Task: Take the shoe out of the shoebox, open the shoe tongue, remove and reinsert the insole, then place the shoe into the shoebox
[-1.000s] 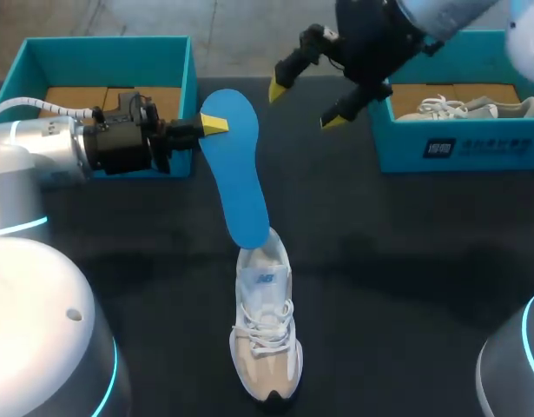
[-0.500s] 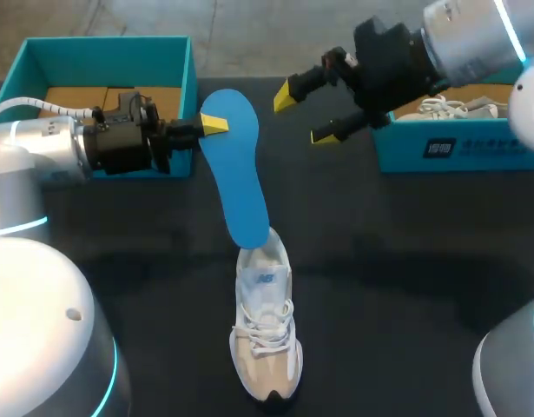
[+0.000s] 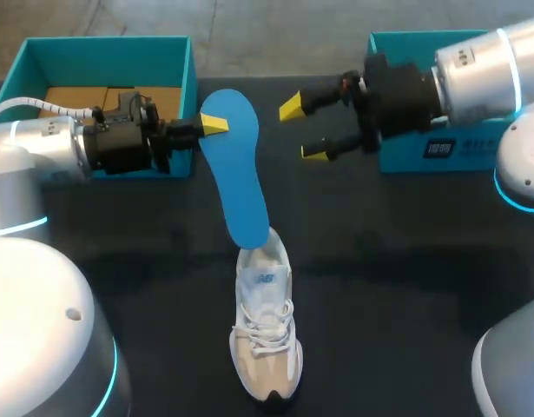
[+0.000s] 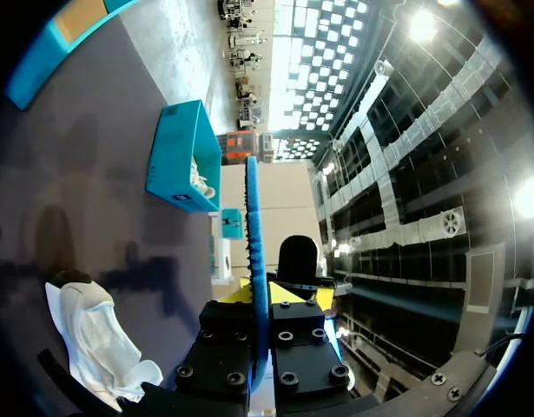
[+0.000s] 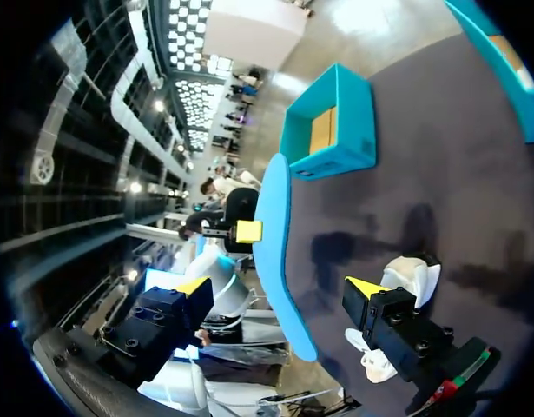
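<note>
A white and beige shoe (image 3: 265, 334) stands on the black table, toe toward the front edge. A blue insole (image 3: 236, 174) is held in the air, out of the shoe, tilted back and to the left. My left gripper (image 3: 210, 124) is shut on the insole's upper end. In the left wrist view the insole (image 4: 252, 234) runs edge-on out of the shut fingers, with the shoe (image 4: 93, 334) below them. My right gripper (image 3: 303, 130) hangs open to the right of the insole, apart from it, pointing at it. In the right wrist view the insole (image 5: 275, 234) stands ahead of the open fingers, beside the shoe (image 5: 405, 282).
One teal shoebox (image 3: 41, 52) with brown cardboard inside sits at the back left behind my left arm. A second teal shoebox (image 3: 397, 156) stands at the back right, its inside mostly hidden by my right arm.
My right arm has come down and forward from above the right shoebox, turning its open gripper to point left at the insole. The left arm, insole and shoe have not moved.
</note>
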### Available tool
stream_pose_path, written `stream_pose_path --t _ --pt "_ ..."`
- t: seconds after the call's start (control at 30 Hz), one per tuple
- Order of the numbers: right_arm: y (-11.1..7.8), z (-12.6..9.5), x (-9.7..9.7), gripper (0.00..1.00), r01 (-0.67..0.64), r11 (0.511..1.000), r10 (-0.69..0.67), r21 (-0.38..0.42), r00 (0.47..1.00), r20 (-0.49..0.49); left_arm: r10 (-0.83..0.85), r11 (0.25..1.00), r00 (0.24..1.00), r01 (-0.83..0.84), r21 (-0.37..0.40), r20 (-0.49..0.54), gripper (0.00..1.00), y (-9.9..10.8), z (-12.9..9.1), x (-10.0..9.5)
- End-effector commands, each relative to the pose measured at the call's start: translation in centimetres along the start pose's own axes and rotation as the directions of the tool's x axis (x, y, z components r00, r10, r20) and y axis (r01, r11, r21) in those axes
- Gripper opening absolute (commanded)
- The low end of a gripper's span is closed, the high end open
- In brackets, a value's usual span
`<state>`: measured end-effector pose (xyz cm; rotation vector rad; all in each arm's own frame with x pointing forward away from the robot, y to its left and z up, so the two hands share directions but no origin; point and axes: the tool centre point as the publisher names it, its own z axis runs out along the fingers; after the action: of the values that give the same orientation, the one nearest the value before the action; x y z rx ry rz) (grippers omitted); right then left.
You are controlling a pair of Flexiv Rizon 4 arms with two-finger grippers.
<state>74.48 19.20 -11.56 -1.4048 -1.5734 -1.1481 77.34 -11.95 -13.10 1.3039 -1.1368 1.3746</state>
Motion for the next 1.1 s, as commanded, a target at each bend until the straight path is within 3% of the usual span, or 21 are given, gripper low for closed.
stream_pose_path --t 0.03,1.03,1.1 --pt "-0.28 0.32 -0.57 1.00 0.001 1.000 -0.002 -0.006 0.994 -0.109 0.000 1.000 1.000 0.000 -0.001 0.004 0.00 0.02 -0.02 0.00" --pt "-0.46 0.48 -0.97 1.00 -0.010 1.000 0.010 -0.003 0.992 -0.127 0.000 1.000 1.000 0.000 -0.001 0.004 0.00 0.02 -0.02 0.00" --pt "-0.46 0.48 -0.97 1.00 -0.010 1.000 0.010 -0.003 0.992 -0.127 0.054 0.998 0.999 -0.054 -0.031 0.005 0.00 -0.59 0.10 0.14"
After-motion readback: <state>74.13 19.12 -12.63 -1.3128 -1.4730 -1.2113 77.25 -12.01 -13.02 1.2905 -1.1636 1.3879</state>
